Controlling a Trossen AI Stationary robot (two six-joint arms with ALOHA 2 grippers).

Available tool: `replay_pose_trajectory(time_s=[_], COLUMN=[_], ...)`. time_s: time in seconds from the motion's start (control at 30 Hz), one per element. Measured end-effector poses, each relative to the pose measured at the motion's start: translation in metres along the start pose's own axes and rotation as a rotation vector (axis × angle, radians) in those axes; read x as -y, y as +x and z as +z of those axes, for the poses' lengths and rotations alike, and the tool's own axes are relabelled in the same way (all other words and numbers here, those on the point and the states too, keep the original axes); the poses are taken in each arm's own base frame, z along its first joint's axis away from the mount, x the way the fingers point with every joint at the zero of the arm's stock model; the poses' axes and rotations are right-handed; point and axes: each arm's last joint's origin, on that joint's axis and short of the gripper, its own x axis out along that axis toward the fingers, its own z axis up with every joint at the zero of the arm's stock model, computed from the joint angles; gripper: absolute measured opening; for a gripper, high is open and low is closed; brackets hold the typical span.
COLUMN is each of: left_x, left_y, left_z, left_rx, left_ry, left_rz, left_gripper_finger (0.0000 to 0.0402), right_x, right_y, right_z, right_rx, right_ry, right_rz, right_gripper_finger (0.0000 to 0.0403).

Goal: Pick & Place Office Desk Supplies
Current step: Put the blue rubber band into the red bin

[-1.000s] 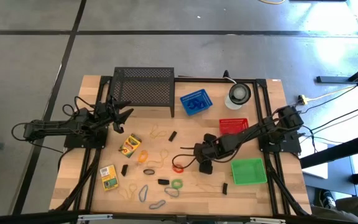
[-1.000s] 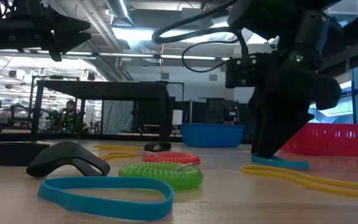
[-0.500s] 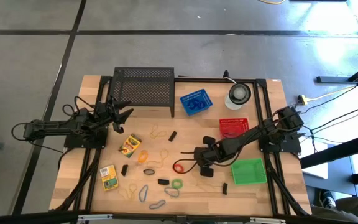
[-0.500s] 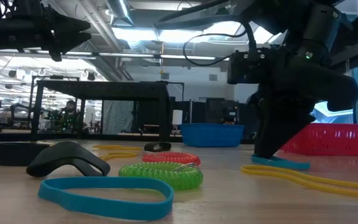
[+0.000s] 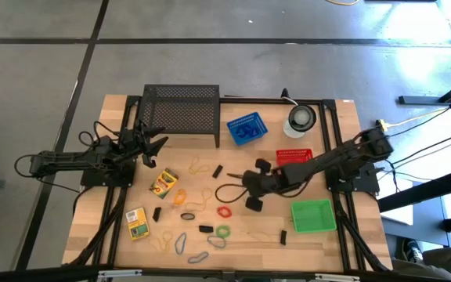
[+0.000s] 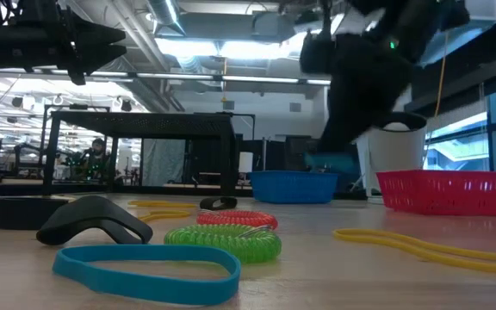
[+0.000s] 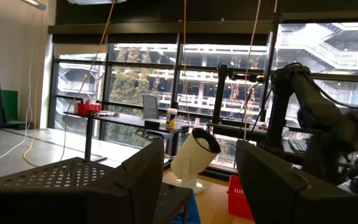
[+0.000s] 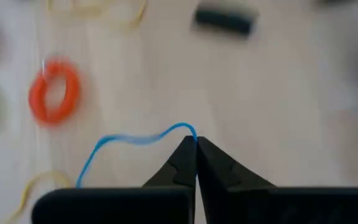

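Observation:
My right gripper is shut on a thin blue rubber band above the middle of the table. In the low view the band hangs under the raised gripper. Beneath it lie a red coil band, a green coil band, yellow bands and a black clip. Two yellow-green crayon boxes lie flat at the left. My left gripper waits open at the table's left side, holding nothing. My right gripper pinches the blue band at one bend of its loop, between the very tips of its two fingers. The fingers slant down from the table's right side. The band hangs slack below and beside the tips, off the table top in the low view.
A black mesh rack stands at the far edge, with a blue basket and a round white-and-dark disc beside it. A red basket and a green bin sit at the right. A wide blue band lies nearest the low camera.
My right gripper has taken hold of the blue band that lay on the table under it, then risen and tipped less steeply, drifting a little toward the far edge. The band has come up off the table with it.

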Motion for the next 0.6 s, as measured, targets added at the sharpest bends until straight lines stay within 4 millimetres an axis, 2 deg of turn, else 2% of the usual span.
replay_pose_trajectory(time_s=[0.17,0.3,0.47,0.6], left_x=[0.000,0.000,0.000,0.000], left_y=[0.000,0.000,0.000,0.000], left_z=[0.000,0.000,0.000,0.000], left_rx=[0.000,0.000,0.000,0.001], left_ry=[0.000,0.000,0.000,0.000], left_rz=[0.000,0.000,0.000,0.000], left_gripper_finger=[0.0194,0.0194,0.0194,0.0194], right_x=[0.015,0.019,0.020,0.018], right_y=[-0.034,-0.065,-0.094,-0.107], right_z=[0.032,0.055,0.077,0.085], right_rx=[0.304,0.545,0.791,0.904], right_ry=[0.124,0.197,0.167,0.101], right_rz=[-0.109,-0.097,-0.034,0.031], right_gripper_finger=[0.0010,0.0011,0.0012,0.0012])
